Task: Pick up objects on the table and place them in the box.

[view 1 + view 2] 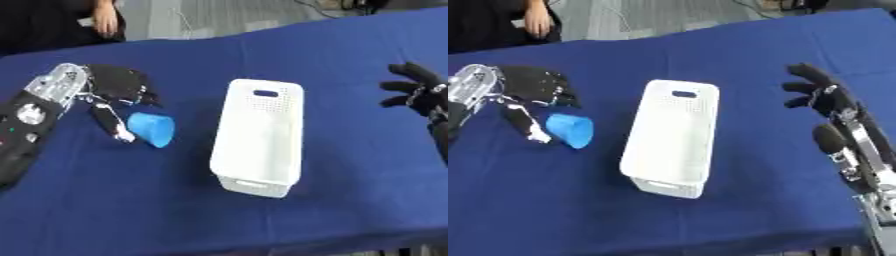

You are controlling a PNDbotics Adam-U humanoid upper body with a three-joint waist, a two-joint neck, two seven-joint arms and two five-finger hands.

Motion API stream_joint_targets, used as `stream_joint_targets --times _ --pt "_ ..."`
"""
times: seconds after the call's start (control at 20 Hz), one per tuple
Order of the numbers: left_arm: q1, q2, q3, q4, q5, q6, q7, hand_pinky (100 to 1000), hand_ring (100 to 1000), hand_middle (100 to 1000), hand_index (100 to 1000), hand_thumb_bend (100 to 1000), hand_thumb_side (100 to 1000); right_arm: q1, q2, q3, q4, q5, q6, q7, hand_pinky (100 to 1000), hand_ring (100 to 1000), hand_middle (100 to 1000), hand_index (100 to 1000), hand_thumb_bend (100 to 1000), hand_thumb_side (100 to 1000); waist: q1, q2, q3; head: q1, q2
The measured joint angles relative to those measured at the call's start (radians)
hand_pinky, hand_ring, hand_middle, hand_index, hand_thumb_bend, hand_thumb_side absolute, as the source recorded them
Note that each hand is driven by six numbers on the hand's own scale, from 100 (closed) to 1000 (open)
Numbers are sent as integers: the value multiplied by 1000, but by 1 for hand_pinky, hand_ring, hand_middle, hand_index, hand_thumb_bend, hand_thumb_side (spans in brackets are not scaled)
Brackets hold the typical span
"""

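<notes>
One blue cup (152,128) lies on its side at centre left, the left hand (118,87) spread wide just short of it, thumb alongside; better to close squarely across its body before lifting toward the white box (258,135), while the right hand (820,92) idles open.

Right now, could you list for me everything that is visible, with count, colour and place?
cup: one, light blue, lying on its side on the table's left part, at the left hand's thumb.
box: one, white, with perforated walls and handle cut-outs, at the table's middle; nothing visible inside.
table: one, covered in dark blue cloth.
left hand: one, black, fingers spread just short of the cup, thumb beside the cup.
right hand: one, black, fingers spread, above the table's right part, apart from the box.
</notes>
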Motion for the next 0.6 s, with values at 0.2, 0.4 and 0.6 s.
stream_joint_targets --times 0.2,0.4,0.6 --pt "-4 0 9 16 -17 6 -1 914 830 818 962 1000 950 0 0 0 0 0 0 0 715 843 921 1000 557 1000 0 0 0 0 0" --pt "-4 -1 19 35 -38 16 2 913 830 818 960 1000 951 0 0 0 0 0 0 0 716 843 921 1000 557 1000 0 0 -1 0 0" --pt "-6 -8 25 46 -53 21 7 913 830 817 956 1000 953 0 0 0 0 0 0 0 716 843 921 1000 557 1000 0 1 -2 0 0"
